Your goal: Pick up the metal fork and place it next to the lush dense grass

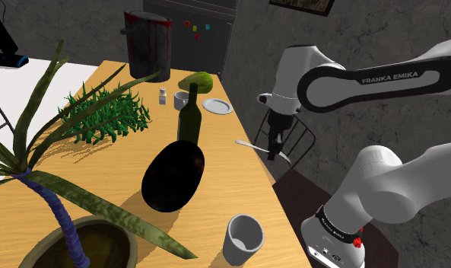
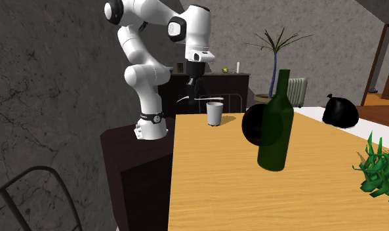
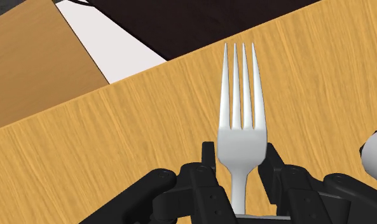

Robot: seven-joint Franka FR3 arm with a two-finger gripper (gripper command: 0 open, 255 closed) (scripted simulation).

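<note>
Your surface (image 1: 223, 164) is a light wooden top backed by rough grey walls.

Read the shoulder view from left to right:
- **Upper left:** the spiky green grass (image 1: 109, 114) sits on the surface.
- **Centre:** a dark green bottle (image 1: 189, 118) and a round black vessel (image 1: 174, 177) stand close together.
- **Right of centre:** the gripper (image 1: 274, 146) hangs at the surface's right edge.

The gripper is clenched on the handle of the pale fork (image 1: 248, 142), which is lifted clear of the wood. In the wrist view the 2 fingers clasp the fork's neck and its 4 tines point straight away from the gripper. In the shoulder view the fork's long axis runs roughly level, sticking out toward frame left.

That is the relation your next move turns on. The grass lies left and slightly up-frame of the gripper, well apart from it, so the handle already points roughly its way. The bottle and black vessel stand between the 2. I judge the carry should pass above or behind them before you lower the fork beside the grass's near fringe.
</note>
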